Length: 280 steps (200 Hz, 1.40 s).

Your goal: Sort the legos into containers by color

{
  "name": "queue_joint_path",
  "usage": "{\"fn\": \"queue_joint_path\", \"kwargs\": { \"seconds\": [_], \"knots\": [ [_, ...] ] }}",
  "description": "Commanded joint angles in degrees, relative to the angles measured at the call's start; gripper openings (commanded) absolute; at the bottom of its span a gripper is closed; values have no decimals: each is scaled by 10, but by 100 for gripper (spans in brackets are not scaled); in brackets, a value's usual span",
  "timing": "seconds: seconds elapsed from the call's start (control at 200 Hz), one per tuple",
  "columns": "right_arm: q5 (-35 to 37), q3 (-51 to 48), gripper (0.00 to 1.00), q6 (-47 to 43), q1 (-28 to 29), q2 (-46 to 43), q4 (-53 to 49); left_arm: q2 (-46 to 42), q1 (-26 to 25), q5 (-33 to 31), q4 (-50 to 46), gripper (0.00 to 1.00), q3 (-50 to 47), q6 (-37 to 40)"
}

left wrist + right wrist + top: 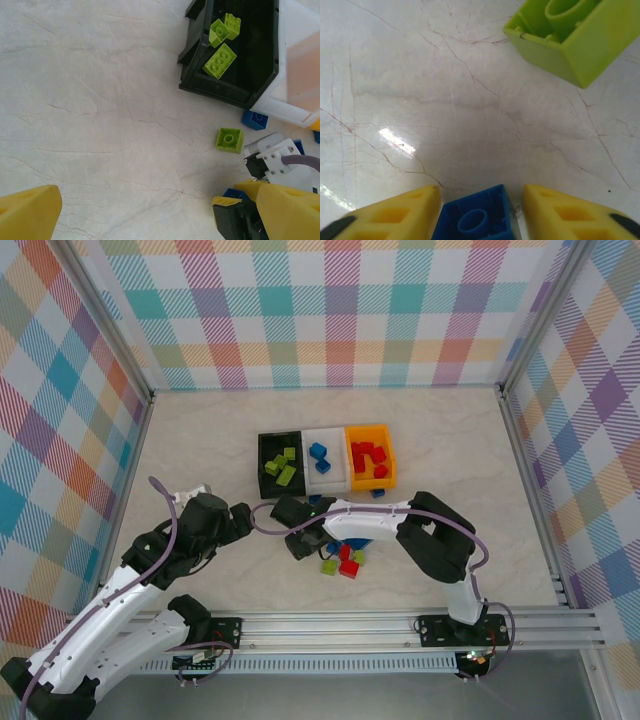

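At the left side of the table, toward 9 o'clock, I find the left gripper [240, 518] with its jaws wide apart and nothing between them, over bare pale marbled tabletop [100, 100].

Just to the right, at table centre, the right gripper [481, 192] sits low. Its yellow fingers [395, 215] stand either side of a small blue studded plastic brick [472, 220]. They are very nearly against it, but I cannot tell whether they bear on it. A lime green plastic brick [580, 40] lies apart at its 1 o'clock.

To the gripper's 3 o'clock is a loose cluster of unsorted bricks [347, 562] in red, lime and blue, partly under the arm.

At 12 o'clock the three bins stand touching in a row:
- The black rectangular plastic bin [262, 465] holds lime bricks.
- The white rectangular plastic bin [327, 487] holds blue.
- The orange-yellow rectangular plastic bin [370, 428] holds red.

Two stray blue bricks [378, 494] lie just outside their near walls.

I judge the sort past halfway. The cluster, the strays and the brick between the fingers are left.
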Motion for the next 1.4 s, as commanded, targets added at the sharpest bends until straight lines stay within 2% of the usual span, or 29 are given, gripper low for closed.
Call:
{"fn": "queue_joint_path", "kwargs": {
  "seconds": [0.0, 0.165, 0.31, 0.52, 0.76, 0.865, 0.92, 0.965, 1.03, 1.395],
  "knots": [
    [12, 0, 39, 3, -2, -16, 12, 0, 5, -6, -7, 100, 2, 10],
    [20, -10, 34, 5, -27, -93, 27, 3, 6, -4, -4, 100, 1, 11],
    [20, 39, 34, -3, -86, -116, 22, 11, 6, 2, 5, 100, -7, 10],
    [12, 168, 34, -10, -174, -19, 15, 13, 6, 13, 11, 100, -15, 5],
    [26, 333, 36, 2, -218, 112, -46, 19, 6, 24, 10, 100, -25, 3],
    [22, 361, 43, 10, -225, 134, -58, 20, 6, 25, 14, 100, -26, 3],
    [19, 366, 51, 18, -228, 138, -67, 23, 6, 27, 17, 100, -26, 4],
    [13, 357, 60, 16, -228, 130, -63, 26, 7, 28, 18, 100, -25, 6],
    [7, 320, 65, 13, -228, 98, -39, 30, 7, 28, 19, 100, -22, 8],
    [-42, -47, 69, 41, -211, -171, 57, 38, 8, 37, 41, 100, -26, 9]
  ]
}}
